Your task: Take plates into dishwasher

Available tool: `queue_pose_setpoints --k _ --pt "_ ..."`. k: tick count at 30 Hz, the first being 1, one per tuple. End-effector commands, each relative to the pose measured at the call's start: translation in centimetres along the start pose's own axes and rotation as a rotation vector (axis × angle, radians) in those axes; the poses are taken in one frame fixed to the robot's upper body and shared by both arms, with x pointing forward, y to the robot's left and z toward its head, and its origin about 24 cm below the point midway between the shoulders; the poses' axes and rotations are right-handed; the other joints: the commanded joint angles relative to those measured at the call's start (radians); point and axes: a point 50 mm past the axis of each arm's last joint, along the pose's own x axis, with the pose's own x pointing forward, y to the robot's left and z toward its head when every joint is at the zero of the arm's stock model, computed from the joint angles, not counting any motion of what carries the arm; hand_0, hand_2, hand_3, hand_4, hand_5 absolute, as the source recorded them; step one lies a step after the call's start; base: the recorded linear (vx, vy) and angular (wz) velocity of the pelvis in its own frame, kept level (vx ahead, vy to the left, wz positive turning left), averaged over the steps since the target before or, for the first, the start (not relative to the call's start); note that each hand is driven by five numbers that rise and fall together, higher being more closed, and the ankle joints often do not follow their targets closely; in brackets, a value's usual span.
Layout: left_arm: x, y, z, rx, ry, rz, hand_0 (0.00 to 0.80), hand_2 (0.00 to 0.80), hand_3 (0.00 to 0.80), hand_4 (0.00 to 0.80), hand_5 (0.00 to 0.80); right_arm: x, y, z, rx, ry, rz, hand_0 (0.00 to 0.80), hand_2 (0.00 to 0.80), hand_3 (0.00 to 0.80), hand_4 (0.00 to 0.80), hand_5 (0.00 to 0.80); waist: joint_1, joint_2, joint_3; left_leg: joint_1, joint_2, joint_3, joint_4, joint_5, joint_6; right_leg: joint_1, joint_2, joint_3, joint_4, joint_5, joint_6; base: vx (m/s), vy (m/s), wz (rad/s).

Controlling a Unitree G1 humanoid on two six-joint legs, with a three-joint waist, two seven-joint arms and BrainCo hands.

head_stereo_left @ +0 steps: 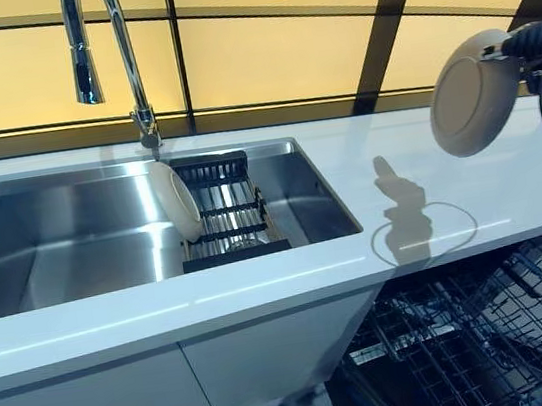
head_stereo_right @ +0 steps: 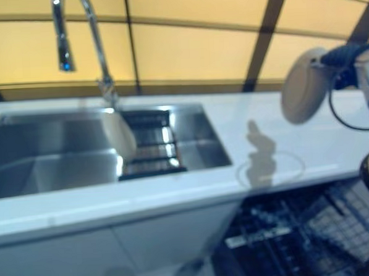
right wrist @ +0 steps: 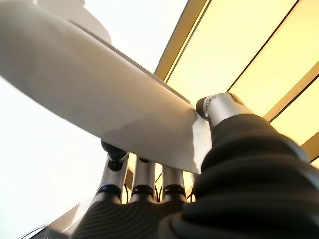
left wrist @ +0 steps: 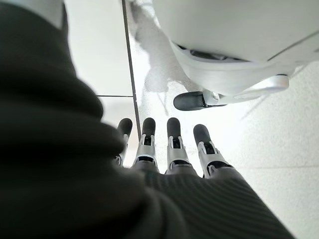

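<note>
Head views: right hand (head_stereo_left: 531, 40) lifts a pale plate (head_stereo_left: 473, 94) on edge at the right, over the white counter (head_stereo_left: 419, 177) above the dishwasher rack (head_stereo_left: 482, 340); another plate (head_stereo_left: 180, 201) leans in the sink rack (head_stereo_left: 227, 214). Left wrist: left hand (left wrist: 172, 144) holds nothing, fingers straight. Right wrist: thumb and fingers pinch the plate's rim.

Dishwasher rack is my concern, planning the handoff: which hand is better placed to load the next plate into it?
Right. The right hand already pinches a plate above the counter, behind the open dishwasher rack. The left hand is open, hanging down, holding nothing.
</note>
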Motion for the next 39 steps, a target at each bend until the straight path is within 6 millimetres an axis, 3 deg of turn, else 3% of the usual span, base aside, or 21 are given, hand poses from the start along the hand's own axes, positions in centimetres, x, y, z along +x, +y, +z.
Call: queue_pose_setpoints --k 1,18,23,28,39 --pt "0.0 1.6 1.6 0.056 -0.020 0.034 0.000 0.000 0.000 0.000 0.000 -3.3 -5.1 3.3 -0.037 -0.098 -0.161 0.800 0.800 0.800 0.800 0.800 -0.013 -0.045 0.029 0.010 -0.004 -0.025 -0.002 -0.030 0.029 0.079 -0.049 0.005 0.003 -0.049 0.076 -0.015 -0.022 -0.14" --pt "-0.1 1.8 2.4 0.075 -0.037 0.022 0.000 0.000 0.000 0.000 0.000 -3.9 -6.5 -1.6 -0.147 0.006 -0.083 0.800 0.800 0.800 0.800 0.800 -0.092 -0.038 0.046 0.022 -0.001 0.030 -0.002 -0.038 0.032 0.058 -0.044 0.049 0.003 -0.041 0.079 -0.008 -0.004 -0.07" --pt "-0.1 1.9 2.7 0.068 -0.047 0.020 0.000 0.000 0.000 0.000 0.000 -4.0 -6.1 -2.3 -0.159 0.006 -0.036 0.800 0.800 0.800 0.800 0.800 -0.117 -0.039 0.051 0.023 -0.002 0.047 -0.002 -0.040 0.033 0.047 -0.041 0.064 0.003 -0.035 0.080 -0.024 0.001 -0.11" --pt "-0.1 2.0 2.4 0.079 -0.039 0.023 0.000 0.000 0.000 0.000 0.000 -4.0 -5.9 -5.1 -0.212 0.065 0.005 0.800 0.800 0.800 0.800 0.800 -0.140 -0.043 0.053 0.028 0.003 0.066 -0.002 -0.042 0.035 0.044 -0.036 0.077 0.003 -0.034 0.080 -0.020 -0.010 -0.06" --pt "-0.1 2.2 3.1 0.083 -0.058 0.025 0.000 0.000 0.000 0.000 0.000 -4.4 -4.8 -8.2 -0.284 0.143 0.118 0.800 0.800 0.800 0.800 0.800 -0.185 -0.038 0.062 0.032 0.007 0.104 -0.002 -0.046 0.038 0.026 -0.031 0.101 0.003 -0.026 0.082 -0.038 -0.011 -0.11"
